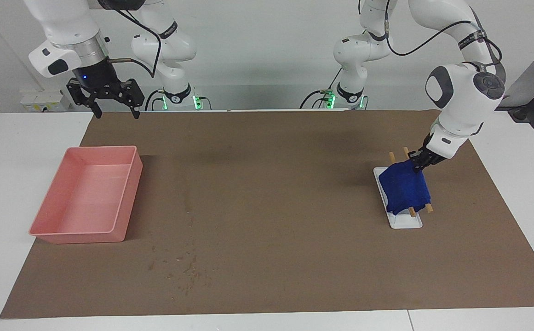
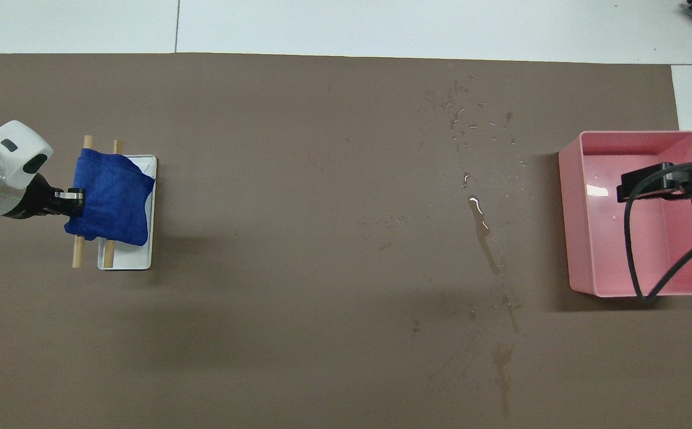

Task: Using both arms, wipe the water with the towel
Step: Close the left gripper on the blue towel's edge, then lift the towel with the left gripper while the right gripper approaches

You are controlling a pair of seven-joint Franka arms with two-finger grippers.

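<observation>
The deep-blue towel (image 1: 404, 188) (image 2: 113, 199) hangs over the two wooden rods of a white rack (image 1: 407, 223) (image 2: 143, 253) at the left arm's end of the table. My left gripper (image 1: 417, 163) (image 2: 75, 201) is down at the towel's upper edge and is shut on it; the towel still rests on the rods. The water (image 2: 481, 223) (image 1: 188, 271) lies on the brown mat as a thin streak with scattered drops, toward the right arm's end. My right gripper (image 1: 116, 110) (image 2: 658, 182) is open and empty, raised over the pink bin, and the right arm waits.
A pink rectangular bin (image 1: 124, 197) (image 2: 578, 238) stands at the right arm's end of the mat, beside the water. The brown mat (image 1: 294, 193) covers most of the white table. The rods' bare ends (image 2: 77, 256) stick out from under the towel.
</observation>
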